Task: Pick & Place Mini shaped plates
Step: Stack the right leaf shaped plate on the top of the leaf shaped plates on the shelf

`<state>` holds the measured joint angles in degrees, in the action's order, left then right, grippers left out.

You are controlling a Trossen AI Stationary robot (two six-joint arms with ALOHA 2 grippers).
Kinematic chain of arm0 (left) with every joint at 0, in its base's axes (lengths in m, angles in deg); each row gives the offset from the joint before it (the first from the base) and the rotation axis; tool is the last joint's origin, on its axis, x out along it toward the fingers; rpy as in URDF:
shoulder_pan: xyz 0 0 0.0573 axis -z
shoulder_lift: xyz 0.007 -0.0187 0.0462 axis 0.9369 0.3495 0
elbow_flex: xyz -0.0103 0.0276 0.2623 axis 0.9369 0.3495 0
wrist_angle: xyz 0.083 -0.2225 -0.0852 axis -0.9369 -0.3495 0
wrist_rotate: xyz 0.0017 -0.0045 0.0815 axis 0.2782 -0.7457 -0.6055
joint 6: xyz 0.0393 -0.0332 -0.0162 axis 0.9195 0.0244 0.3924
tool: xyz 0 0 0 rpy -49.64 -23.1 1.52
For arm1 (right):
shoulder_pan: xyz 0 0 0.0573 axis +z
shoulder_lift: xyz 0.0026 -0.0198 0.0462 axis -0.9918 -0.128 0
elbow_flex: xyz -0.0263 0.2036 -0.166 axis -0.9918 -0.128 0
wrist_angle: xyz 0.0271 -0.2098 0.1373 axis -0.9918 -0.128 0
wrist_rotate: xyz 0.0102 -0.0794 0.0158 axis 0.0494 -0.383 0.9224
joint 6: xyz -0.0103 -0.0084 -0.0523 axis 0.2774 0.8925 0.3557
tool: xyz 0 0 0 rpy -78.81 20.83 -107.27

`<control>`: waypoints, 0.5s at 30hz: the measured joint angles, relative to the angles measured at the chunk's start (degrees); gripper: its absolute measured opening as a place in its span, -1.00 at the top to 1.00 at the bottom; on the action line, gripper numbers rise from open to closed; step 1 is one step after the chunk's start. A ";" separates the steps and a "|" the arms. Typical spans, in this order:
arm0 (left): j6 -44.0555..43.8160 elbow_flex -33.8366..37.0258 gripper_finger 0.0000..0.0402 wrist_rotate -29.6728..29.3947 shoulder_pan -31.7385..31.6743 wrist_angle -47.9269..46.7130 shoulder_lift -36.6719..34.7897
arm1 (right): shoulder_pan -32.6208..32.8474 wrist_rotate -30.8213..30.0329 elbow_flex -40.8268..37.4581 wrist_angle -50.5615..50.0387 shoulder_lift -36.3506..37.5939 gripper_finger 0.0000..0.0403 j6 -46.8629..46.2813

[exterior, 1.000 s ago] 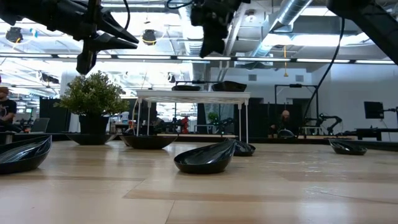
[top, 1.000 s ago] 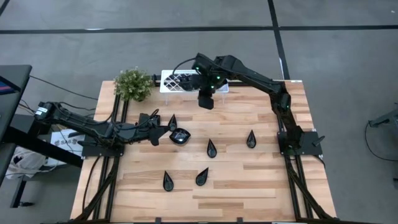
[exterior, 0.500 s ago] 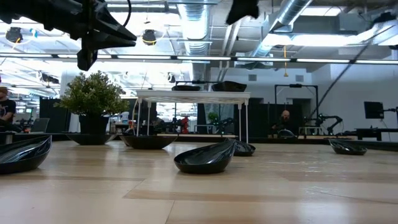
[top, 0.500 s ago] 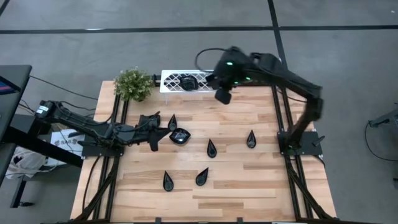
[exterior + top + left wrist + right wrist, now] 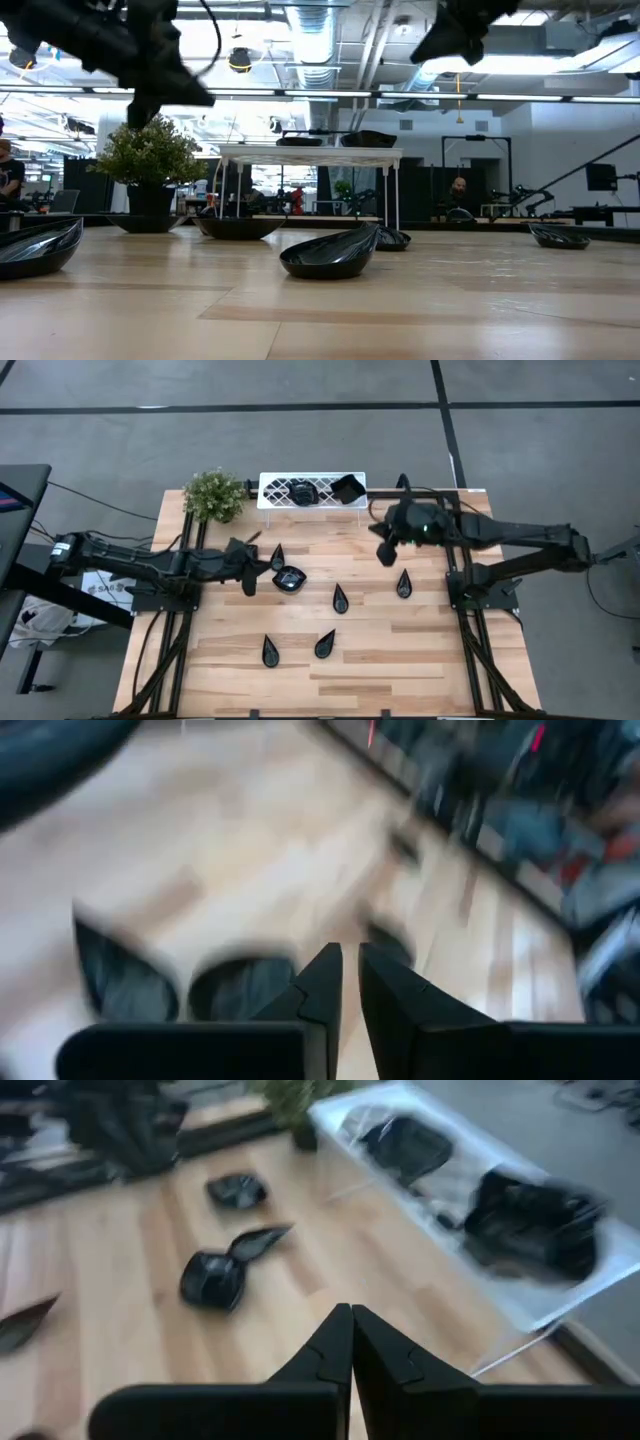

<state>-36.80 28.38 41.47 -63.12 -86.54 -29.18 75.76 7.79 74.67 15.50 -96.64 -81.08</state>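
Observation:
Several glossy black mini plates lie flat on the wooden table: teardrops (image 5: 277, 556) (image 5: 340, 598) (image 5: 403, 583) (image 5: 325, 644) (image 5: 269, 651) and a wavy square one (image 5: 289, 578). Two more (image 5: 303, 490) (image 5: 347, 488) sit on the white lattice tray (image 5: 275, 500) at the far edge. My left gripper (image 5: 252, 574) (image 5: 347, 975) is partly open and empty, raised just left of the wavy plate. My right gripper (image 5: 384, 552) (image 5: 349, 1315) is shut and empty, high above the table right of centre, beyond the teardrop near the right edge.
A small green potted plant (image 5: 214, 495) stands at the far left corner beside the tray. The tray stands on thin legs (image 5: 310, 153) with its two plates on top. Bare wood shows along the near edge and at the right.
My right gripper has swung away from the tray toward the table's right and near side, staying high and empty. The two plates stay on the tray. My left gripper has sunk a little, and it stays by the wavy plate.

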 joint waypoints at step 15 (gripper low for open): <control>23.63 -0.05 0.25 12.22 0.95 0.37 5.48 | 5.41 0.02 -3.13 6.70 -11.49 0.99 -0.55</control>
<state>-13.18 28.33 53.70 -62.17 -86.17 -23.70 81.17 7.80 71.54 22.20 -108.13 -81.63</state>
